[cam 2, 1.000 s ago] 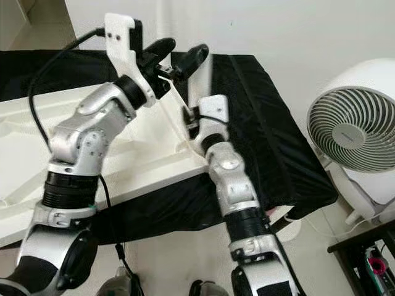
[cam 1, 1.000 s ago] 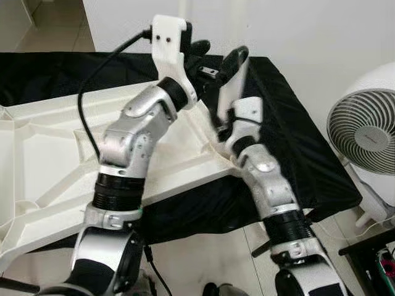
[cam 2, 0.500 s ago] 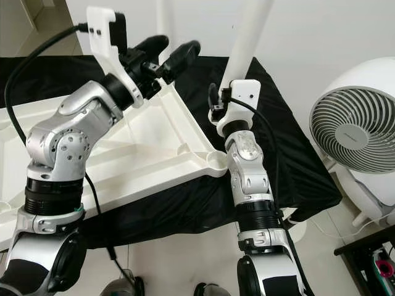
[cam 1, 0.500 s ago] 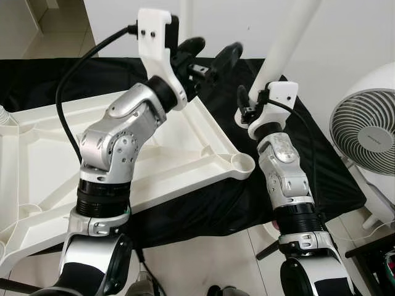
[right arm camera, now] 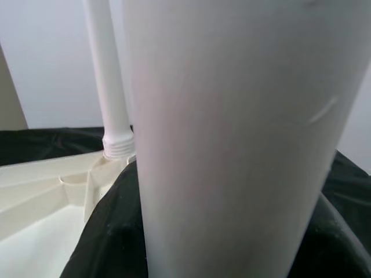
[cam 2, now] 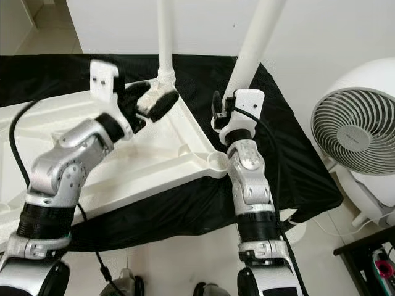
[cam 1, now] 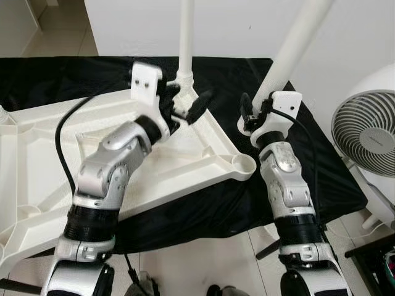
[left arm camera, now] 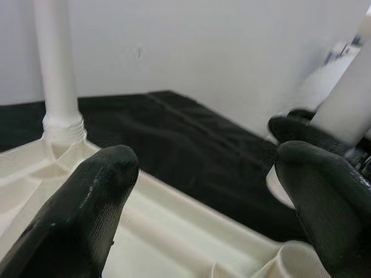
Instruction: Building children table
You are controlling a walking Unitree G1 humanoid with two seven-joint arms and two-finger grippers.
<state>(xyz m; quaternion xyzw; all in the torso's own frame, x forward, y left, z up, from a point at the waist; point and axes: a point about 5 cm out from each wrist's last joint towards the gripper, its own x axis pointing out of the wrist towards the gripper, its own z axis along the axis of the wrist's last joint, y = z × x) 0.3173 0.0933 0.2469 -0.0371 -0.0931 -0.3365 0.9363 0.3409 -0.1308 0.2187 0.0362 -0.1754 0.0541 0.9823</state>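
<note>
The white children's table top (cam 1: 37,160) lies upside down on a black cloth. One white leg (cam 1: 185,37) stands upright, screwed into its far corner. My right gripper (cam 1: 255,112) is shut on a second white leg (cam 1: 297,43), holding it tilted just beyond the empty corner socket (cam 1: 245,164). In the right wrist view that held leg (right arm camera: 232,145) is very close. My left gripper (cam 1: 185,102) hangs open with nothing between its fingers (left arm camera: 93,202), just in front of the standing leg's base (left arm camera: 61,130).
The black cloth (cam 1: 308,179) covers the low platform under the table top and ends at its right and near edges. A white fan (cam 1: 365,132) stands on the floor to the right. A white wall runs behind.
My left arm has dropped, bringing its open gripper down toward the table top's far corner. A second ago the right gripper was farther left, near the left gripper; it has since moved right with the leg.
</note>
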